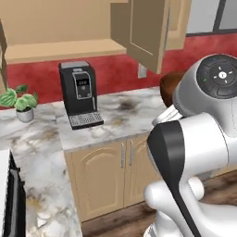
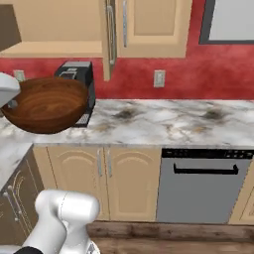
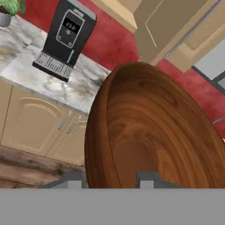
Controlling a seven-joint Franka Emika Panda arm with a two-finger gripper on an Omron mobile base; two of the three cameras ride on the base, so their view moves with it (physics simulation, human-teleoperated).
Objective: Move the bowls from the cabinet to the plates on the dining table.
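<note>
A reddish-brown wood-grain bowl (image 3: 154, 127) sits large and close in the hand view, its rim wall between my two fingertips. My gripper (image 3: 110, 180) is shut on that rim. The same bowl (image 2: 47, 104) hangs tilted in the air over the left end of the counter in the right base view. In the left base view a sliver of the bowl (image 1: 168, 88) peeks out behind my arm. The upper cabinet (image 1: 143, 32) stands with its door swung open, and the door's edge (image 2: 106, 39) shows above the bowl. The dining table and the plates are out of view.
A black coffee machine (image 1: 79, 92) stands on the marble counter (image 1: 120, 111) under the open cabinet. A potted plant (image 1: 21, 99) is further left. Low arched-panel cabinets (image 2: 104, 173) and a dishwasher (image 2: 201, 183) line the counter front. A wooden floor lies below.
</note>
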